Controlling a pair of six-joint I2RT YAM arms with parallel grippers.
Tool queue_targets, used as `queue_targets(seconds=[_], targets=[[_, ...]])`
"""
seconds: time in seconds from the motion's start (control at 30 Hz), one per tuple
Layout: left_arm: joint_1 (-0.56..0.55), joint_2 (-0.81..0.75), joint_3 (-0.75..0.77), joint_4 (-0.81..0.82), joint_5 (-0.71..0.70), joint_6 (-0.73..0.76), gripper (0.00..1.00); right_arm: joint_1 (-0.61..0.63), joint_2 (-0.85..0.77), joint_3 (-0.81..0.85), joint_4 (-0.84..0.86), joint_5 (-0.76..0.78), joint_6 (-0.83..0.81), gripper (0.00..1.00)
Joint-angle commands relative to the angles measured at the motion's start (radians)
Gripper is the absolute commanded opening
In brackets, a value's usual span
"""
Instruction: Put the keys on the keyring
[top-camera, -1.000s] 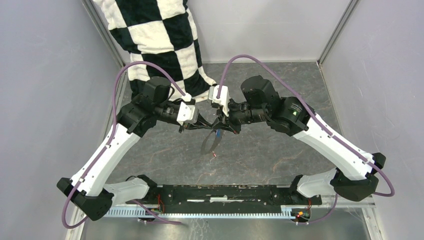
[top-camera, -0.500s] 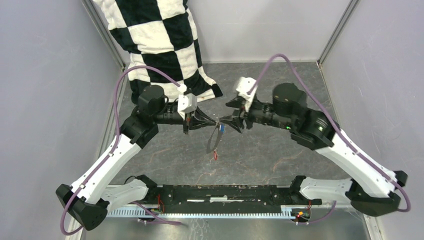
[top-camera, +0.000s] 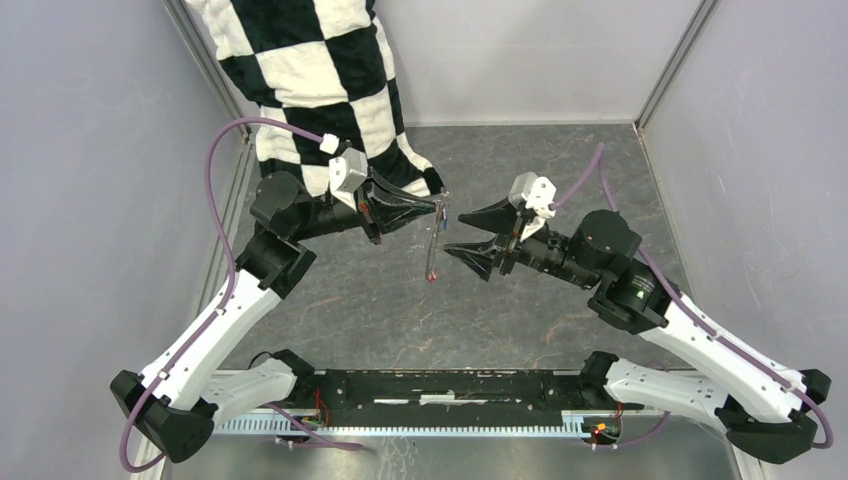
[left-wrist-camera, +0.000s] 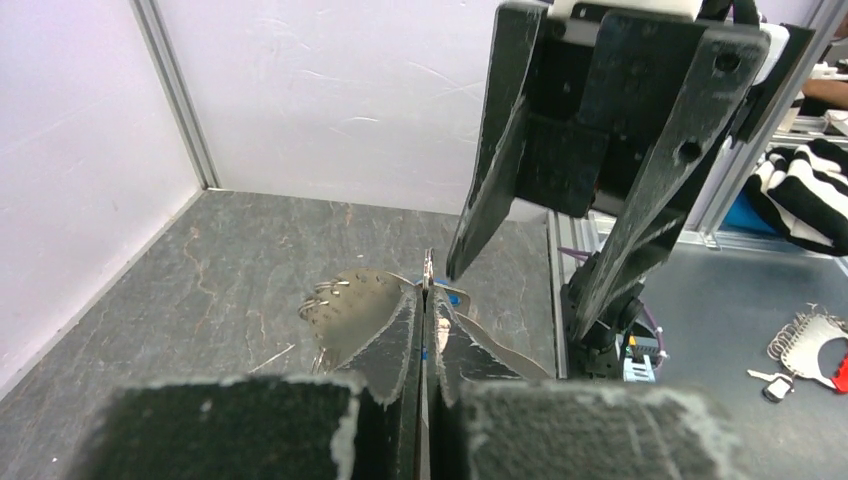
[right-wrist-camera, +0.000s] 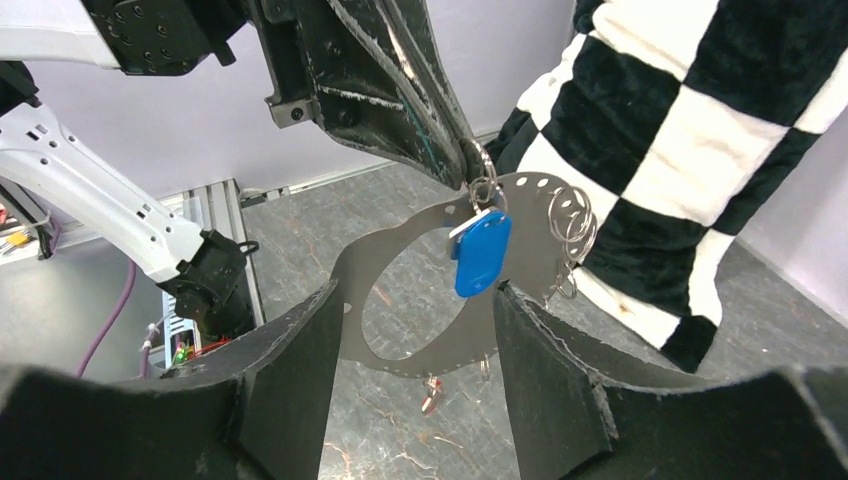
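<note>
The keyring (right-wrist-camera: 356, 268) is a flat grey metal hoop with small holes along its rim, hanging upright above the table. My left gripper (top-camera: 440, 204) is shut on its top edge, with the jaws pressed together on the metal (left-wrist-camera: 425, 292). A blue key (right-wrist-camera: 480, 255) hangs from a small ring just below the left fingertips (right-wrist-camera: 440, 120). A red key (right-wrist-camera: 432, 390) dangles from the hoop's bottom edge. My right gripper (top-camera: 455, 235) stands open just to the right of the hoop, facing it and holding nothing. In the top view the hoop (top-camera: 432, 250) shows edge-on.
A black-and-white checkered cloth (top-camera: 310, 80) hangs at the back left, close behind the left gripper. Grey walls with metal corner posts enclose the stone-patterned table (top-camera: 560, 170). Several small loose rings (right-wrist-camera: 568, 222) hang on the hoop's right side.
The right gripper has opened and drawn back to the right, away from the hoop. The left gripper has carried the hoop up and toward the back.
</note>
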Motion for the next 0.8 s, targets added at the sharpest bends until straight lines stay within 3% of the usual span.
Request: queue_targets(seconds=[0.0, 0.4, 0.77], targets=[[0.002, -0.024, 0.024, 0.105, -0.031, -0.097, 0.02, -0.003, 0.014, -0.009, 0.116, -0.011, 0.028, 0.62], [0.001, -0.039, 0.014, 0.123, -0.019, -0.119, 0.02, -0.002, 0.036, -0.046, 0.25, 0.012, 0.029, 0.48], [0.001, -0.035, 0.018, 0.133, 0.06, -0.132, 0.02, -0.002, 0.046, -0.051, 0.251, 0.033, 0.006, 0.45]])
